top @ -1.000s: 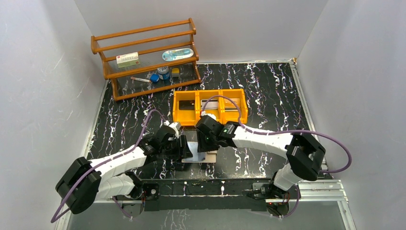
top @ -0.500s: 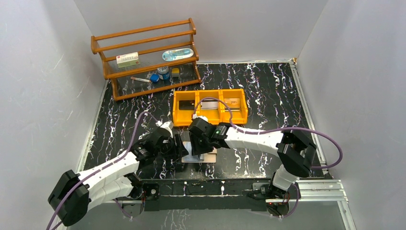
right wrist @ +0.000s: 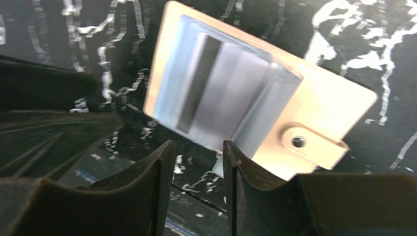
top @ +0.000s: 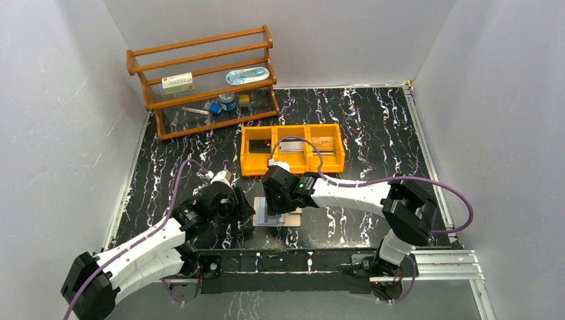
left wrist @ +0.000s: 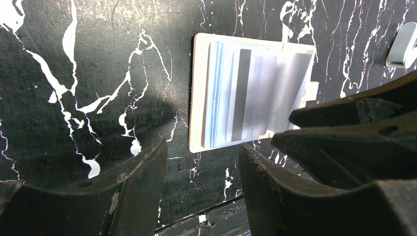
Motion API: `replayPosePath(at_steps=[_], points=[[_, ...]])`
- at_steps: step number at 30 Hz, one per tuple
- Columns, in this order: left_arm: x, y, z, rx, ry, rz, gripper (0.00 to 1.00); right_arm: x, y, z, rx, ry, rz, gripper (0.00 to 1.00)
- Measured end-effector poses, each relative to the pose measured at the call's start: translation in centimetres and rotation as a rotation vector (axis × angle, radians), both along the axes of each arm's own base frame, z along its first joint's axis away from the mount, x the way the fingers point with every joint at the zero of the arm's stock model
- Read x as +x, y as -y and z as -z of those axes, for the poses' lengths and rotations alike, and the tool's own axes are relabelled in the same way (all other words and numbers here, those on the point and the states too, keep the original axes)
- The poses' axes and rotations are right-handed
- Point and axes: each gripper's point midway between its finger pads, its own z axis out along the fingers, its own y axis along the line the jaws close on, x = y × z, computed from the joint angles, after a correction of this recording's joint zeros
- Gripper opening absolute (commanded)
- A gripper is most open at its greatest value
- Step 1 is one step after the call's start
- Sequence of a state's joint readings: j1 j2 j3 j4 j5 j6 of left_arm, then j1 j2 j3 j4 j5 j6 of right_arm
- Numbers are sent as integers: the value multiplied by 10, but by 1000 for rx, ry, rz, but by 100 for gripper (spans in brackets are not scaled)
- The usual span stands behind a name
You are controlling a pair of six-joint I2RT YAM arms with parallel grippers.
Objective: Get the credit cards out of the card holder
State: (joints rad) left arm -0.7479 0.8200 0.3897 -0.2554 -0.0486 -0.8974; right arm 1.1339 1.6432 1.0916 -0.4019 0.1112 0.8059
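The card holder (top: 278,213) lies open on the black marble table near its front edge. It shows in the left wrist view (left wrist: 201,98) and the right wrist view (right wrist: 324,103) with a tan cover, a pale blue pocket and a snap tab. A silvery card with a dark stripe (left wrist: 241,93) sits in the pocket (right wrist: 211,88). My left gripper (top: 241,210) is open and empty just left of the holder (left wrist: 201,147). My right gripper (top: 274,203) hovers over the holder's near edge, jaws a little apart and empty (right wrist: 198,147). Other cards lie in the yellow bin: dark (top: 262,145), silvery (top: 293,145), tan (top: 324,143).
The yellow three-compartment bin (top: 292,167) stands just behind the holder. A wooden rack (top: 203,80) with small items stands at the back left. My right wrist camera shows beyond the holder. A metal rail (top: 286,260) runs along the table's front edge.
My left arm has drawn back to the left, off the holder. My right gripper has shifted a little left over the holder.
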Motion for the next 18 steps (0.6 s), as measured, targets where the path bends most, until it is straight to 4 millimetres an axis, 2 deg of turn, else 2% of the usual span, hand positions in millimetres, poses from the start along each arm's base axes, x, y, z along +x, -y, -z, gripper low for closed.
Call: replayPosePath(at_steps=[3,8,10,13,18], points=[[-1,-1,1,5,-6,-1,54,5,18,14,-70,24,42,48],[-1,-1,1,9,-2,6,54,7,63,32,-175,31,141,48],[-2,-1,1,11,1,13,55,9,76,27,-166,45,185,49],[-2,-1,0,13,6,26,55,14,84,12,-101,72,234,49],[-1,3,-4,11,14,57,56,22,77,-25,100,124,283,48]])
